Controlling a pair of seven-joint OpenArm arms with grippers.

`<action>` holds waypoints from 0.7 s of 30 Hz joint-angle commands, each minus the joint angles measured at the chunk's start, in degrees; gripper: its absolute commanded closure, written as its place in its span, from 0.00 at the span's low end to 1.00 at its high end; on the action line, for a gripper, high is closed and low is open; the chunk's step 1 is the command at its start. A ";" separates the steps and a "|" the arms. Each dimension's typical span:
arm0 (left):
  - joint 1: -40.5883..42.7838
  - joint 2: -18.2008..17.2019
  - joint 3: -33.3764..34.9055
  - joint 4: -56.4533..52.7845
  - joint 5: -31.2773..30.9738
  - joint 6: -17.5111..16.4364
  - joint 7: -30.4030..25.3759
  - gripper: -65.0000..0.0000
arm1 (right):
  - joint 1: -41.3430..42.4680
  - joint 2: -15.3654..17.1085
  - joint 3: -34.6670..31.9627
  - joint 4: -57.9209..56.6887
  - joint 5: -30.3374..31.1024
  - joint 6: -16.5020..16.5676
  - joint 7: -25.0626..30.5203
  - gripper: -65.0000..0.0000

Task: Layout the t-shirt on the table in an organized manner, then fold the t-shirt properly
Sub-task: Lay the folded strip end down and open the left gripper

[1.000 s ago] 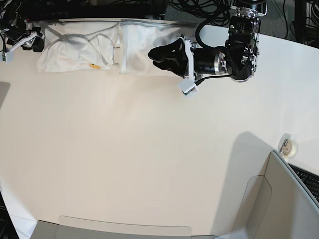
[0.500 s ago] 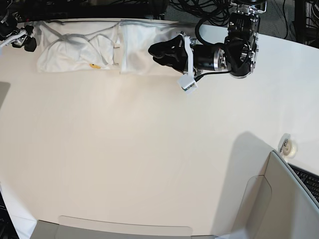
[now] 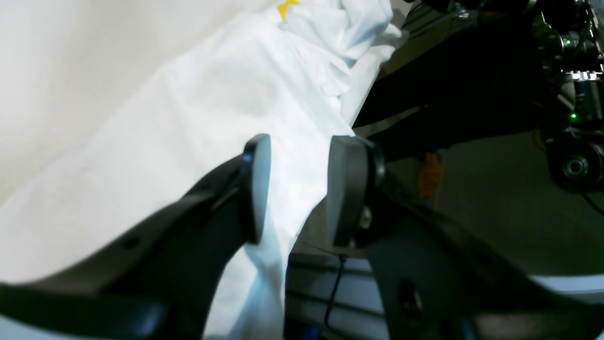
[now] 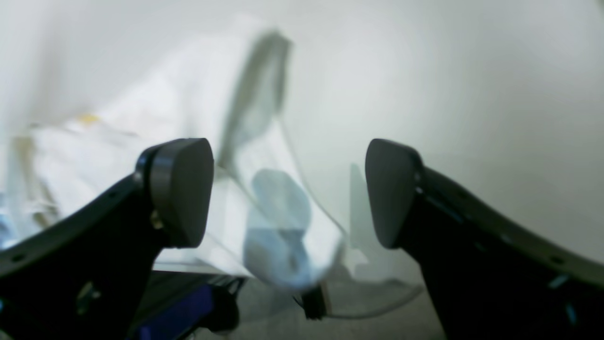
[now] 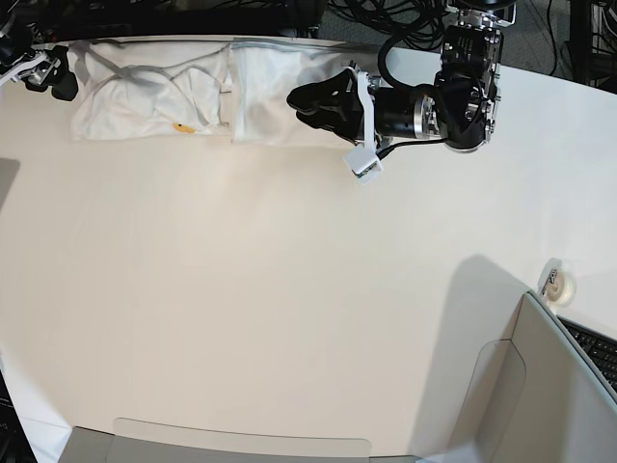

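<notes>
The white t-shirt (image 5: 145, 96) lies bunched in a long strip along the far edge of the table (image 5: 289, 289), with a small yellow bit of print (image 5: 180, 126) showing. My left gripper (image 5: 301, 96) rests over the shirt's right part. In the left wrist view its fingers (image 3: 302, 189) stand apart, and the t-shirt (image 3: 212, 118) and its edge run under the gap. My right gripper (image 5: 46, 72) is at the far left corner, just off the shirt's left end. It is wide open (image 4: 288, 189), with the blurred t-shirt (image 4: 188, 118) beyond the fingertips.
A tape roll (image 5: 557, 282) sits near the right edge. Grey-beige panels (image 5: 549, 386) stand at the lower right and along the near edge (image 5: 241, 449). A keyboard (image 5: 598, 347) lies at the right, and cables (image 5: 386, 19) and dark gear lie behind the far edge.
My right gripper has opened wide at the far left corner. The left arm has barely shifted.
</notes>
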 commanded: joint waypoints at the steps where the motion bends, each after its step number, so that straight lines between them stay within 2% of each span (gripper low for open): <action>1: 0.07 -0.14 -0.12 0.83 -1.46 0.00 -0.79 0.69 | -0.06 0.90 -0.88 0.31 2.38 1.19 0.44 0.23; 7: 0.24 -0.23 0.40 0.74 1.18 0.00 -0.79 0.69 | 1.53 0.81 -5.98 -5.49 4.75 1.19 0.44 0.23; 11: 1.12 -0.23 -0.04 0.74 3.46 0.00 -0.79 0.69 | 2.32 0.55 -6.07 -7.86 4.49 1.19 0.44 0.23; 16: 1.39 -0.23 -0.04 0.74 3.46 0.00 -0.79 0.69 | 2.41 0.81 -5.98 -7.86 4.31 1.19 0.62 0.23; 21: 1.21 0.04 -0.12 0.74 3.37 0.00 -0.79 0.69 | 2.76 0.11 -6.24 -7.77 -0.43 1.19 0.53 0.24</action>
